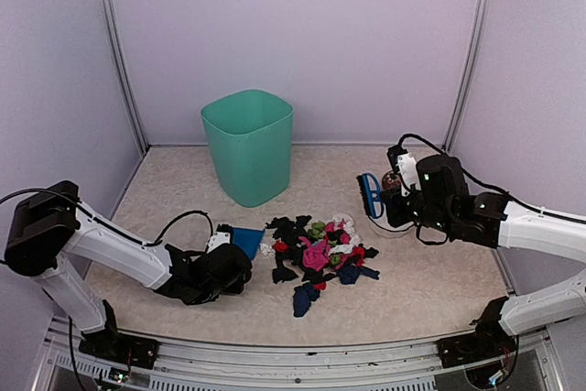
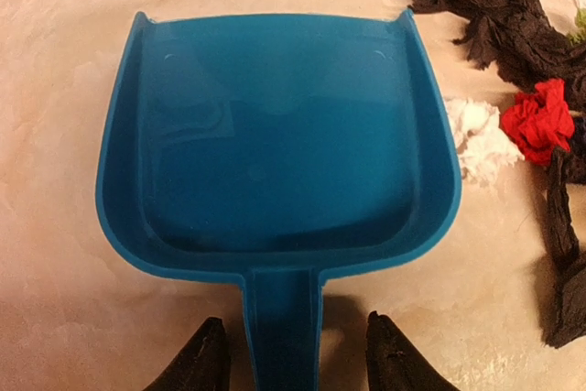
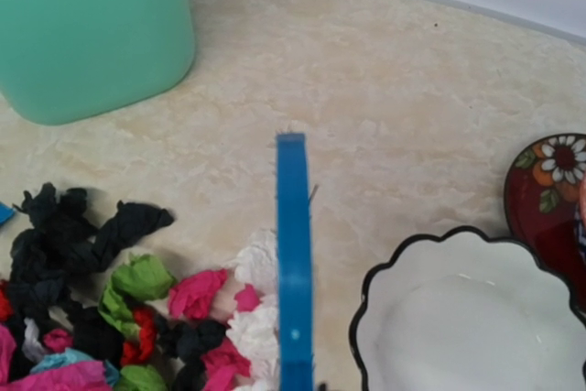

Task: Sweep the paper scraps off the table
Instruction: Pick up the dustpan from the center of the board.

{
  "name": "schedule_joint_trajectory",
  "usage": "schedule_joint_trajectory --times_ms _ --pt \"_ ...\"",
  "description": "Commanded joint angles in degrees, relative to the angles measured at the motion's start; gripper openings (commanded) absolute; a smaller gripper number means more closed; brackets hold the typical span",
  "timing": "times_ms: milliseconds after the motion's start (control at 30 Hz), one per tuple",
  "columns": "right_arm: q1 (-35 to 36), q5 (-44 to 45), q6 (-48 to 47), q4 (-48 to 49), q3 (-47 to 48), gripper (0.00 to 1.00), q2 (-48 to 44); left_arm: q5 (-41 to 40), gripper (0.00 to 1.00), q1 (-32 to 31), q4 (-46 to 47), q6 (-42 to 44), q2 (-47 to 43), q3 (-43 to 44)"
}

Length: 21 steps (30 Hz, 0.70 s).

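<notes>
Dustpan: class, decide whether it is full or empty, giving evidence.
Empty. Left wrist view shows the dustpan with a bare floor; the paper scraps lie beside it on the table.

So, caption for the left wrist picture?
Blue plastic dustpan on beige table, handle between black fingers, crumpled paper scraps beside.
</notes>
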Motion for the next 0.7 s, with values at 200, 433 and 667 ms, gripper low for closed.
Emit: schedule_joint_trajectory --times_ms 200,433,667 --pt "-0.6 -0.1 1.0 -2.0 1.1 0.00 -0.1 -2.0 0.40 -0.6 3.8 -1.1 5.3 -1.8" --pt "-0.5 -0.6 1.4 -1.6 1.6 0.00 1.0 -4.2 0.17 -1.8 1.6 -3.2 5.3 -2.1" --pt "-0.6 -1.5 1.3 -1.0 2.7 0.00 2.4 -6.1 0.00 -3.0 -2.7 -4.1 0.5 -1.9"
